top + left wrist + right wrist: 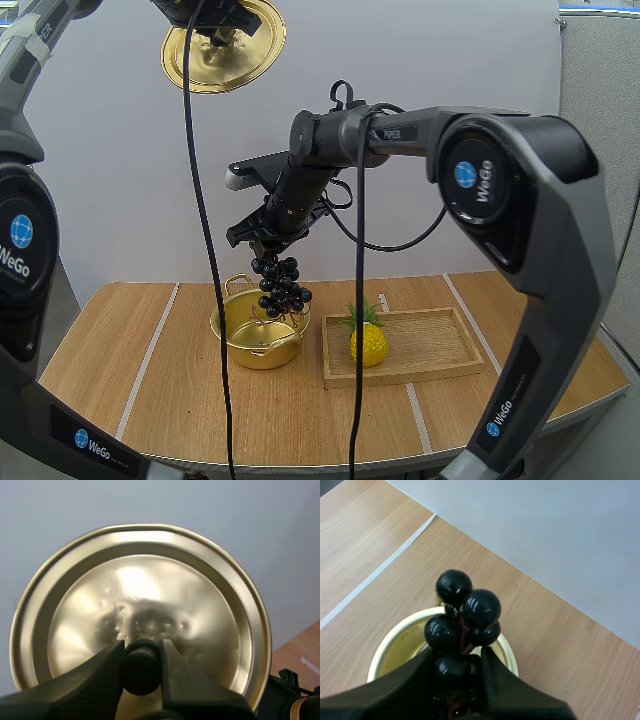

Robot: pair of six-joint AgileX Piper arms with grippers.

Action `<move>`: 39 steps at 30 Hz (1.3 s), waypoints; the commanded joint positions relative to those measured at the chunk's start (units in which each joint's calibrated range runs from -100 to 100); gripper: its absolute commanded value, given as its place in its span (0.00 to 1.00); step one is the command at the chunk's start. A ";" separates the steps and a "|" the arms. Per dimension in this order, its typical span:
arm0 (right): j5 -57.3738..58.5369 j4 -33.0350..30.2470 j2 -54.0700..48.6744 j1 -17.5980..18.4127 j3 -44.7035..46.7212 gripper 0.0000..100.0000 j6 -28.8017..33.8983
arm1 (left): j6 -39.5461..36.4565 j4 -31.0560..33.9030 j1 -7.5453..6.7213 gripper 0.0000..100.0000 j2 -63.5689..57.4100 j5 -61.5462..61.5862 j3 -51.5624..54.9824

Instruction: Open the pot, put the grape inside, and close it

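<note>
My left gripper (141,647) is clamped tight on the black knob (141,670) of the one gold lid (255,40), held high, up and left of the pot. My right gripper (264,238) pinches the single bunch of grapes (283,287) by its top (berries dangling) over the one open pot (262,352) on the table (110,350). Just right of it lies one wooden tray (445,345) carrying one toy pineapple (369,343).

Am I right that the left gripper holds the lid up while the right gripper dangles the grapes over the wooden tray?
Not quite: the high view shows the right gripper dangling the grapes over the open pot, not the wooden tray. The left gripper does hold the lid up.
</note>
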 commanded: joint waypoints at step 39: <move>3.38 0.96 9.34 2.12 5.92 0.00 -0.60 | -0.09 -0.08 -0.19 0.00 -0.60 0.00 -0.52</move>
